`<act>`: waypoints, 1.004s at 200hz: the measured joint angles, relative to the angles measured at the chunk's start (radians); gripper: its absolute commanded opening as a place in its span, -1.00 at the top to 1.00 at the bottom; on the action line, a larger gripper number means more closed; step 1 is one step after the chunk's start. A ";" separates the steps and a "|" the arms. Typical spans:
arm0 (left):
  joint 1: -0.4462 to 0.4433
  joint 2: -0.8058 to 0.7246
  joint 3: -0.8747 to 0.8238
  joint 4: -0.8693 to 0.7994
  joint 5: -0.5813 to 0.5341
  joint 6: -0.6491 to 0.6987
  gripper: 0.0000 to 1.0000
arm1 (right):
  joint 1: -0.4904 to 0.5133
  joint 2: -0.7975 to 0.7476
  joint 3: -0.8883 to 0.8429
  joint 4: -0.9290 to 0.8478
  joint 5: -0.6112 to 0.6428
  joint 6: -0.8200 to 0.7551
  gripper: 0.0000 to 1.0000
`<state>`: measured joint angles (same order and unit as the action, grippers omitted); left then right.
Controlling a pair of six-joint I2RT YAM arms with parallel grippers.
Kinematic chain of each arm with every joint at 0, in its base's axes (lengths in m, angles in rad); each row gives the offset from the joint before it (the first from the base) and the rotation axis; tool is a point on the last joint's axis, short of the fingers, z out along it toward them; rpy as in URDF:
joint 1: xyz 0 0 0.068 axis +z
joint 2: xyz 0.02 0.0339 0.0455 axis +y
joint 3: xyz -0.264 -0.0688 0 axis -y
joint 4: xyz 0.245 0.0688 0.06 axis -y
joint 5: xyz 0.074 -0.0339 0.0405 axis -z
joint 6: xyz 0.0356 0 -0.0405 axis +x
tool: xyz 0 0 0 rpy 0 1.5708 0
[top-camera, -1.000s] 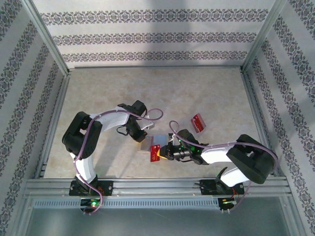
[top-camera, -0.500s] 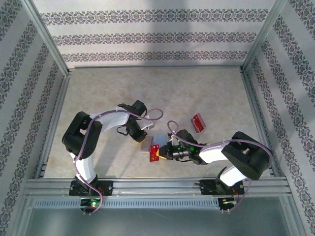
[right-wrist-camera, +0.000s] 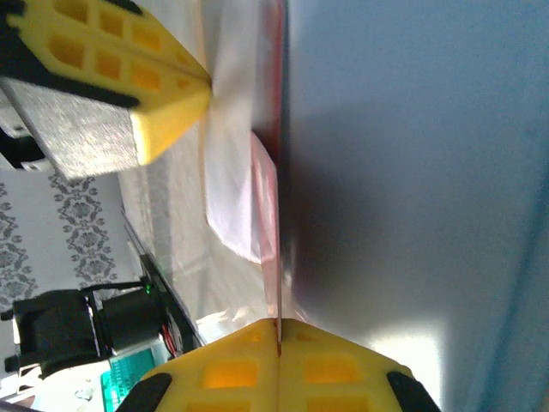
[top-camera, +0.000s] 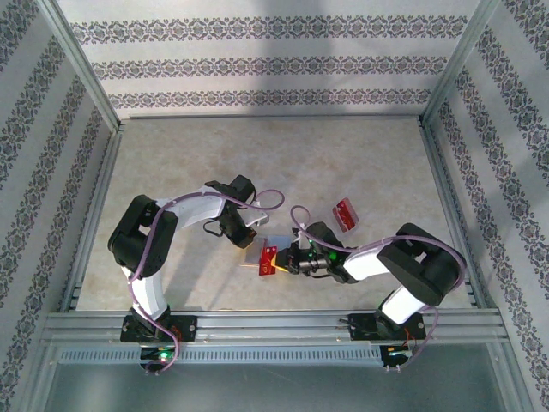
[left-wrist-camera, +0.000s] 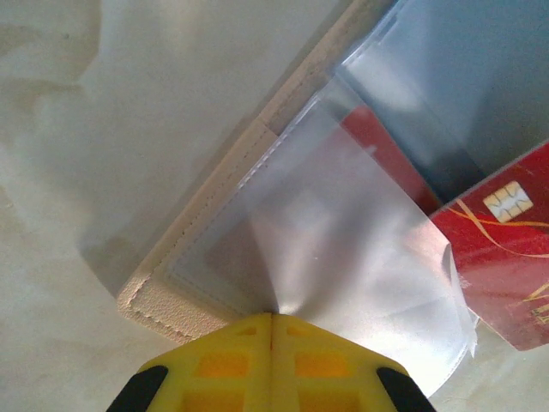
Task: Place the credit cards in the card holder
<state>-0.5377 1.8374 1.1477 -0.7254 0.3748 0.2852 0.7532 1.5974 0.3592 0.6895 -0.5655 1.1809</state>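
The tan card holder (top-camera: 276,243) lies open mid-table, its stitched edge (left-wrist-camera: 176,296) close in the left wrist view. My left gripper (top-camera: 251,246) (left-wrist-camera: 271,314) is shut on the holder's clear pocket flap (left-wrist-camera: 343,257), lifting it. My right gripper (top-camera: 286,262) (right-wrist-camera: 279,323) is shut on a red credit card (top-camera: 268,260) with a gold chip (left-wrist-camera: 506,249). That card shows edge-on (right-wrist-camera: 278,215) in the right wrist view, at the flap's mouth. A second red credit card (top-camera: 345,215) lies flat to the right.
Metal frame rails (top-camera: 274,322) run along the near edge, and rails (top-camera: 94,215) with patterned walls close in the sides and back. The left gripper's yellow fingers (right-wrist-camera: 154,77) sit close above the card in the right wrist view.
The right gripper has carried the red card a little up and left toward the holder, its elbow swinging left. The left arm has held still.
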 measured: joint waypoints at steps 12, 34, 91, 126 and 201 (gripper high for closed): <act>0.000 0.000 0.000 0.000 -0.001 0.000 1.00 | -0.011 0.010 0.009 0.008 0.000 -0.001 1.00; 0.000 0.000 0.000 0.000 -0.003 0.000 1.00 | -0.024 0.039 0.018 0.026 0.000 -0.001 1.00; 0.000 -0.003 -0.002 0.002 -0.010 0.000 1.00 | -0.032 0.091 0.039 0.070 -0.007 -0.002 1.00; 0.000 -0.004 -0.005 0.005 -0.010 0.000 1.00 | -0.045 0.097 0.039 0.082 -0.008 -0.002 1.00; 0.000 -0.004 -0.005 0.006 -0.010 0.000 1.00 | -0.057 0.104 0.039 0.099 -0.007 -0.006 1.00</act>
<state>-0.5377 1.8336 1.1427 -0.7197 0.3649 0.2852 0.6964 1.7012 0.3985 0.7883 -0.5724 1.1744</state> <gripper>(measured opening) 0.047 0.051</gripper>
